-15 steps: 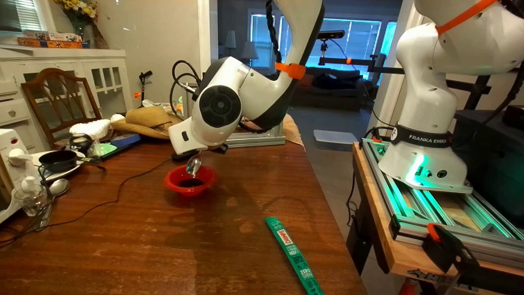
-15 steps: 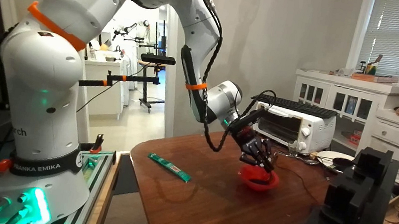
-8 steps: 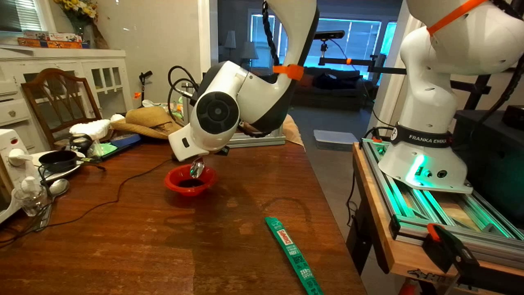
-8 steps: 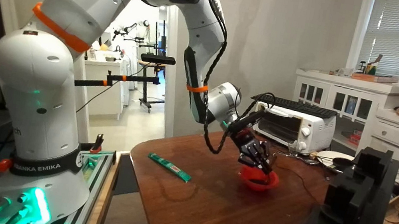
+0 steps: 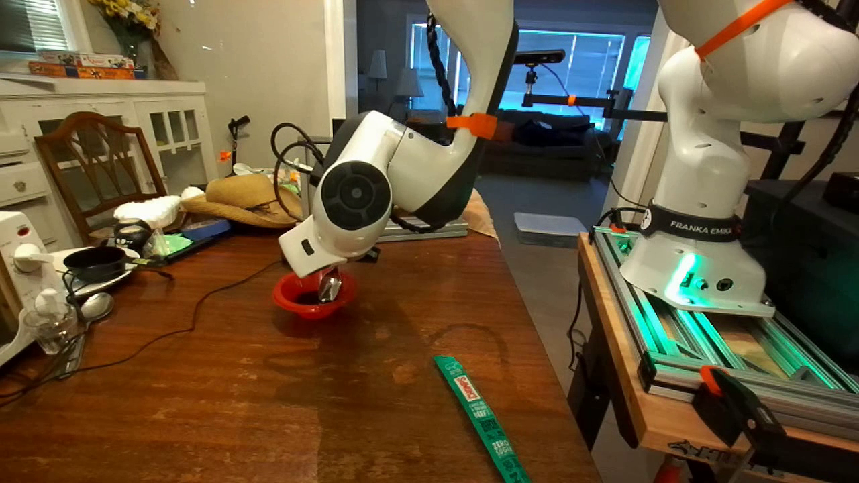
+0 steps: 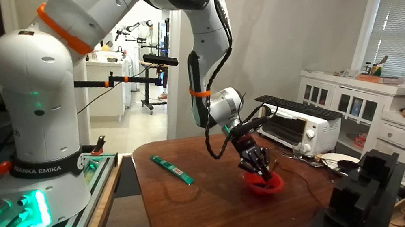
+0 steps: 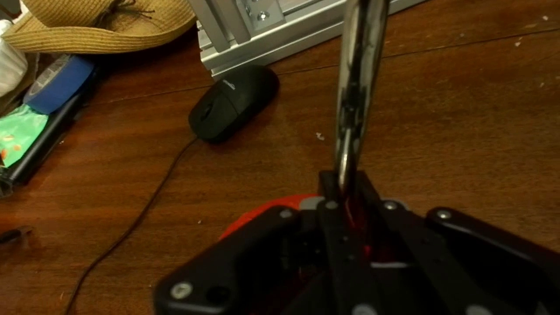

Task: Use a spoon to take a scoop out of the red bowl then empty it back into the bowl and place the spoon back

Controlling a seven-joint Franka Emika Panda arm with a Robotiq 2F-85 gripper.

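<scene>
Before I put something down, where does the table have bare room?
The table is bare between the red bowl and the green strip, and between that strip and the metal frame. Crowded: beside the toaster oven, with pan and glass; and over the bowl, where the gripper holds the spoon.

Spoon (image 5: pixel 330 286) (shiny metal) tilted, head down in upright red bowl (image 5: pixel 314 310).

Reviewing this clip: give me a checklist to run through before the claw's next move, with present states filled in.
1. Claw shut on the spoon: ok.
2. Red bowl upright on the table: ok.
3. Spoon's head within the bowl's outline, in an exterior view: ok.
4. Green strip apart from the bowl: ok.
5. Spoon touching the bowl: cannot tell.
6. Scoop in the spoon: cannot tell.
</scene>
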